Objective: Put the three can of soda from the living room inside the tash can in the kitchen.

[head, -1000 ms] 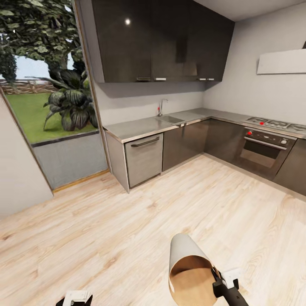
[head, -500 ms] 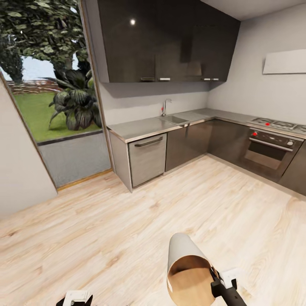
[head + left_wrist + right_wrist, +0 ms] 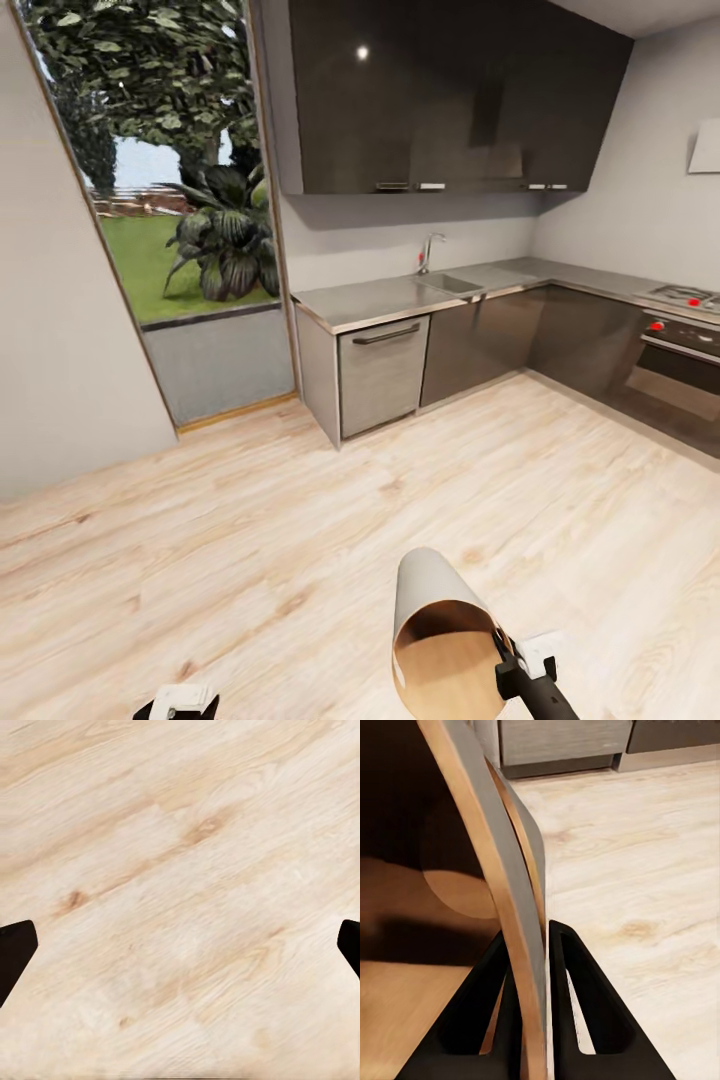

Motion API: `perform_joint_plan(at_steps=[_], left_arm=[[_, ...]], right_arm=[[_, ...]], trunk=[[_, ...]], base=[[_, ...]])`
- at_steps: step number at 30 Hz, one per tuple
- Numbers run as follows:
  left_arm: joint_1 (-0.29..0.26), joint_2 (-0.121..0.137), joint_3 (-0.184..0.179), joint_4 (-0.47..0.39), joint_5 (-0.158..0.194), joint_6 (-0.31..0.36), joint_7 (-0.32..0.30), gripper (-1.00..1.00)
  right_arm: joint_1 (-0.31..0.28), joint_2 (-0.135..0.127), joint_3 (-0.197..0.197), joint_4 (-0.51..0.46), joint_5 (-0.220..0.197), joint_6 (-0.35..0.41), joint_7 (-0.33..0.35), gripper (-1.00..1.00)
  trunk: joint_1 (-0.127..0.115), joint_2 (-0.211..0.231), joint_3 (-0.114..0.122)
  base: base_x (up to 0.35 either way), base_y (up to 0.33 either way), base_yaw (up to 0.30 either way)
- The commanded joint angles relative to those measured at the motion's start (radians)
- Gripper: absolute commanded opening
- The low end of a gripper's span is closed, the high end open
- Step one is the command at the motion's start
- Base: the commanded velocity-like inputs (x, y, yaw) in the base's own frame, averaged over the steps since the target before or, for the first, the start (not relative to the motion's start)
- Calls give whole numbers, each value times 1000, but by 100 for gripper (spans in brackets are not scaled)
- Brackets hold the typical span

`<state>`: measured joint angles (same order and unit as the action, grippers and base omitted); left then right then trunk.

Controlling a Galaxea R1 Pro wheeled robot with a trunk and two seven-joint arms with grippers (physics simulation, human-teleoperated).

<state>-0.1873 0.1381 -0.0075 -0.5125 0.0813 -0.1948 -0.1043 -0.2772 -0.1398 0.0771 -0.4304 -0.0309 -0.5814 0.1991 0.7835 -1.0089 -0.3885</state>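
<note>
Tan wood lines the inside of the round tapered trash can point(image 3: 440, 640), grey outside, which is held tilted at the near right of the head view — its mouth faces the camera. The right gripper point(image 3: 534, 945) pinches the can's rim wall between its two black fingers point(image 3: 585, 997). At the near left, the left gripper point(image 3: 180, 945) hangs over the pale wood plank floor point(image 3: 300, 520), its dark fingertips spread wide with nothing between them. Farther off stand the dark grey kitchen cabinets point(image 3: 450, 95), the steel-grey countertop point(image 3: 400, 295) and the silver dishwasher front point(image 3: 378, 375).
</note>
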Motion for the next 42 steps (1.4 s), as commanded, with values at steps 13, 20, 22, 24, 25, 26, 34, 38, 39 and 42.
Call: perform_joint_plan(at_steps=[13,20,22,24,25,26,34,38,39,42], left_arm=[[0,0,-1,0,0,0,0,100],[0,0,-2,0,0,0,0,100],[0,0,-2,0,0,0,0,100],[0,0,-2,0,0,0,0,100],[0,0,-2,0,0,0,0,100],[0,0,-2,0,0,0,0,100],[0,0,-2,0,0,0,0,100],[0,-1,-3,0,0,0,1,100],[0,-1,-3,0,0,0,1,100],[0,-1,-3,-1,0,0,1,100]], right_arm=[[0,0,-3,-2,-4,0,10,-100],[0,0,-2,-2,-4,0,10,-100],[0,0,-2,-2,-4,0,10,-100],[0,0,-2,-2,-4,0,10,-100],[0,0,-2,-2,-4,0,10,-100],[0,1,-2,-2,-4,0,10,-100],[0,1,-2,-2,-4,0,10,-100],[0,2,-2,-2,-4,0,10,-100],[0,2,-2,-2,-4,0,10,-100],[0,2,-2,-2,-4,0,10,-100]], trunk=[[0,0,0],[0,0,0],[0,0,0],[0,0,0],[0,0,0],[0,0,0],[0,0,0],[0,0,0],[0,0,0],[0,0,0]], base=[[0,0,248],[0,0,248],[0,0,248],[0,0,248],[0,0,248],[0,0,248],[0,0,248],[0,0,248],[0,0,248],[0,0,248]])
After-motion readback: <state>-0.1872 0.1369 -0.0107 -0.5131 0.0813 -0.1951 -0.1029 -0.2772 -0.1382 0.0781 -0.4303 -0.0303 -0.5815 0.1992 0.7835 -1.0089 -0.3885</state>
